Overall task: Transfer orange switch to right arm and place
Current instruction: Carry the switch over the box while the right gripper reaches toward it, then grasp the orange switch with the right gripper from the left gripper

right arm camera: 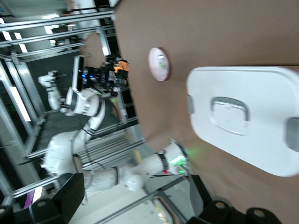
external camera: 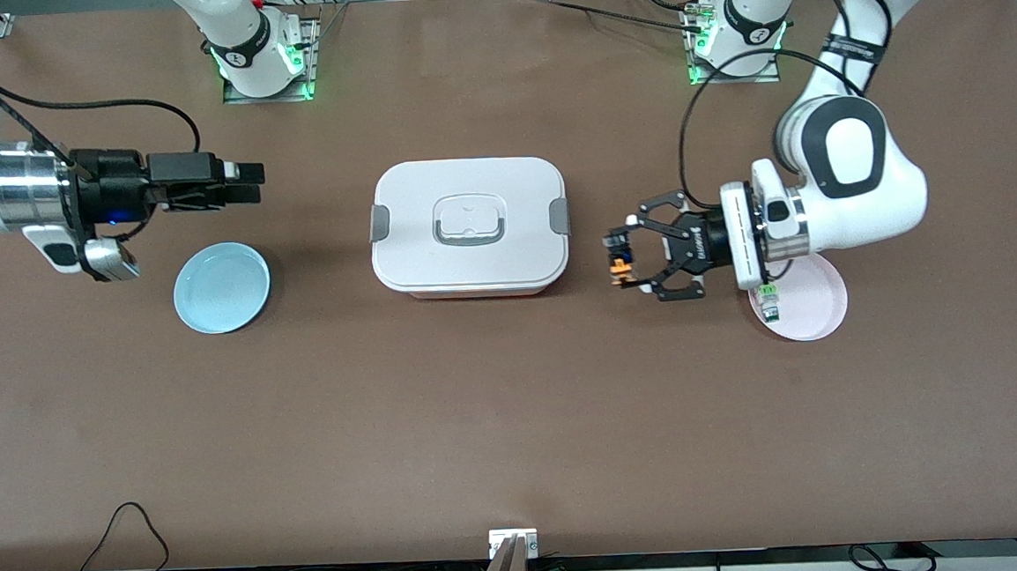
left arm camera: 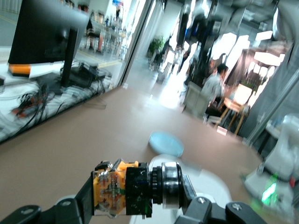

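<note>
My left gripper (external camera: 626, 261) is shut on the orange switch (external camera: 619, 266), a small black and orange block, and holds it above the table between the white box (external camera: 470, 226) and the pink plate (external camera: 814, 306). In the left wrist view the switch (left arm camera: 124, 187) sits clamped between the fingers. The right wrist view shows the switch (right arm camera: 122, 64) far off in the left gripper. My right gripper (external camera: 253, 183) is open and empty, held level over the table beside the blue plate (external camera: 222, 288).
The closed white box with grey latches and a handle stands mid-table and shows in the right wrist view (right arm camera: 247, 121). A small green-and-white part (external camera: 769, 298) lies on the pink plate. The blue plate also shows in the left wrist view (left arm camera: 167, 143).
</note>
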Action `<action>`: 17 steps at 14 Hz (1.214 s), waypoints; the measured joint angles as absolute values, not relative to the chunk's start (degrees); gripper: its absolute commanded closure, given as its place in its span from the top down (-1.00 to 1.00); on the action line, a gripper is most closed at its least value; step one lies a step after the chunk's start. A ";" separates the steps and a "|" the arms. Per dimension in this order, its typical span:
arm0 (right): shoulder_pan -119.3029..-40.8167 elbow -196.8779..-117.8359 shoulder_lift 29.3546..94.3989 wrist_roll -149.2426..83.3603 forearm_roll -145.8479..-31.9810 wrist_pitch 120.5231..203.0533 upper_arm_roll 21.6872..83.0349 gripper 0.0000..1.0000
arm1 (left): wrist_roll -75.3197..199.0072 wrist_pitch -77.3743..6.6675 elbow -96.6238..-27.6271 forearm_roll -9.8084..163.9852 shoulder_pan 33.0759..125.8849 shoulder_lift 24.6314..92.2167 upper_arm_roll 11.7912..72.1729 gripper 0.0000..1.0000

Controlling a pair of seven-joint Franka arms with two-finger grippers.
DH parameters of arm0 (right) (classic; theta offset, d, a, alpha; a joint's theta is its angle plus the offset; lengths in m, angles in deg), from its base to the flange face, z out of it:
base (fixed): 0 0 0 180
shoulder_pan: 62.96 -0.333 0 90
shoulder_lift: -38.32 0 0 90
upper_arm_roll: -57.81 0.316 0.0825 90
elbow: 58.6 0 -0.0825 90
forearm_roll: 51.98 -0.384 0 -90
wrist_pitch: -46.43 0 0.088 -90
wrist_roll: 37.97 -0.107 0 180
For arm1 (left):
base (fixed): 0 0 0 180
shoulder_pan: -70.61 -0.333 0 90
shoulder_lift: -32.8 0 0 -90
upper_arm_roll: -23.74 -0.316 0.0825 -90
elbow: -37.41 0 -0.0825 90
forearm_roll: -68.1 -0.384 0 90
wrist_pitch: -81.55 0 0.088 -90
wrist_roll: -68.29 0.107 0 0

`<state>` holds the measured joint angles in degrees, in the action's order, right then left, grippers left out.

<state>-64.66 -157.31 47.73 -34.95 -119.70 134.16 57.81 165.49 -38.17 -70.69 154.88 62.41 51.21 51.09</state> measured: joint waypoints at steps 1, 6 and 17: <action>-65.00 -157.50 48.94 -34.52 -122.52 134.61 57.87 1.00 | 164.59 -38.15 -70.14 159.95 64.40 51.22 51.76 -1.00; -69.73 -159.74 50.99 -33.70 -131.41 140.42 58.11 1.00 | 162.90 -39.27 -68.51 172.58 72.05 51.27 53.86 -1.00; -73.35 -166.88 50.95 -35.21 -144.16 158.14 71.08 1.00 | 156.73 -51.67 -64.15 173.40 77.53 51.40 56.80 -1.00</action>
